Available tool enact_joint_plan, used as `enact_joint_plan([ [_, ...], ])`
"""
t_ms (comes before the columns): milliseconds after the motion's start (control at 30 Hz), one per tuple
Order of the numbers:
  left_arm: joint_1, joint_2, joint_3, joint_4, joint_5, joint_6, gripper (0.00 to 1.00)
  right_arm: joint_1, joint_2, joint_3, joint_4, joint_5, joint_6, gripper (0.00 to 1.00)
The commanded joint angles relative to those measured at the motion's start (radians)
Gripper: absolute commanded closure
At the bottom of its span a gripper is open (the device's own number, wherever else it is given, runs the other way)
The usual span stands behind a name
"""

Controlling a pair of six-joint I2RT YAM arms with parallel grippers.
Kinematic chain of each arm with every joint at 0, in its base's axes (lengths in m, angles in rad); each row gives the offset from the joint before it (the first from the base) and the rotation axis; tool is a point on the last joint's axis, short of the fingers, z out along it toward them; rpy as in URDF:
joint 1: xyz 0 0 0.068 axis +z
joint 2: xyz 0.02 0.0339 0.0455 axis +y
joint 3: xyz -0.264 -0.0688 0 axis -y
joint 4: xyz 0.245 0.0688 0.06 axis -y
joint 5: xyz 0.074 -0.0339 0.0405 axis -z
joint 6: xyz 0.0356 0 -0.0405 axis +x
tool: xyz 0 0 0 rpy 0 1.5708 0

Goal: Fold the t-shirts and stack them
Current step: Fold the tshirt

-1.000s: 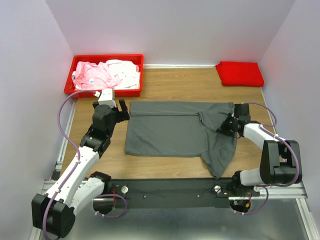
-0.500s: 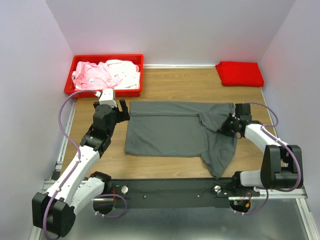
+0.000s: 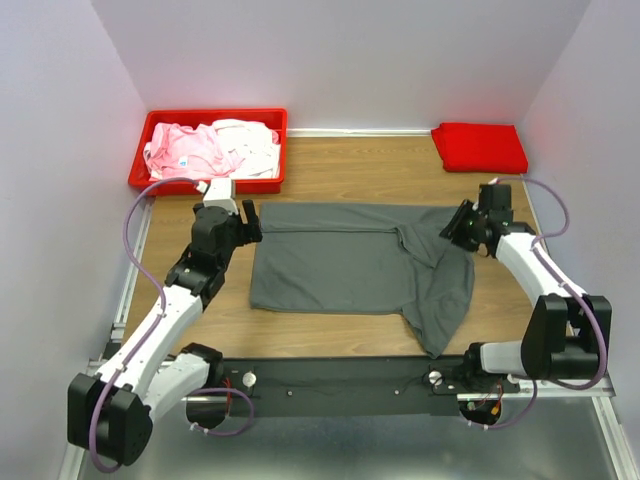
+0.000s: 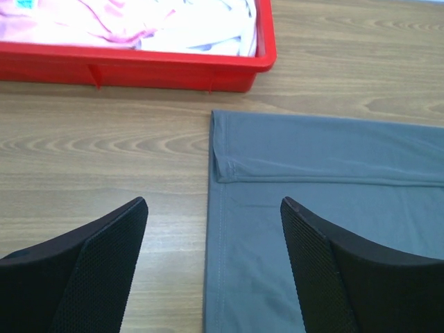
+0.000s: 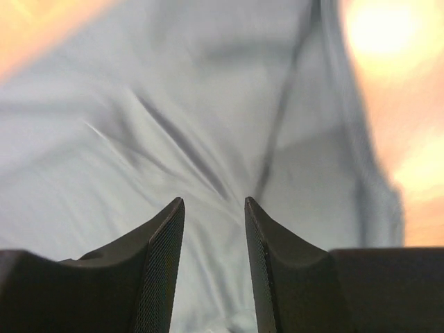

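Dark grey soft cloth t-shirt (image 3: 350,265) lies spread on wooden worktop (image 3: 350,165), just in front of rigid red plastic bin (image 3: 283,150). The end far from the bin is rumpled. Left end effector (image 4: 214,208) is spread wide, straddling the shirt edge nearest the bin. Right end effector (image 5: 214,205) is narrowly parted and empty over the rumpled end. Risk: left pinches only the doubled hem's top layer, or right grabs a wrinkle, so the fold skews.

A wood-grain counter (image 3: 340,170) is boxed in by plain pale lilac walls (image 3: 340,60) at the back and on both sides. A white strip (image 3: 350,132) lines its far edge. A black rail (image 3: 340,375) crosses the near edge, above grey metal (image 3: 350,450). The light is soft and even.
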Motion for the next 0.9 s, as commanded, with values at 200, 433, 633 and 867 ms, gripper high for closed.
enact_joint_plan([
  [200,0.001,0.348,0.145,-0.081,0.145,-0.092,0.27,-0.128,0.203,0.192,0.166,-0.032,-0.037,0.57],
  [433,0.004,0.587,0.29,-0.095,0.191,-0.09,0.4,-0.2,0.345,0.246,0.267,-0.163,-0.057,0.57],
  [633,0.007,0.812,0.431,-0.145,0.179,-0.064,0.58,-0.204,0.484,0.313,0.31,-0.229,-0.054,0.59],
  [867,0.042,0.967,0.484,-0.208,0.167,-0.034,0.7,-0.231,0.601,0.341,0.323,-0.201,-0.032,0.7],
])
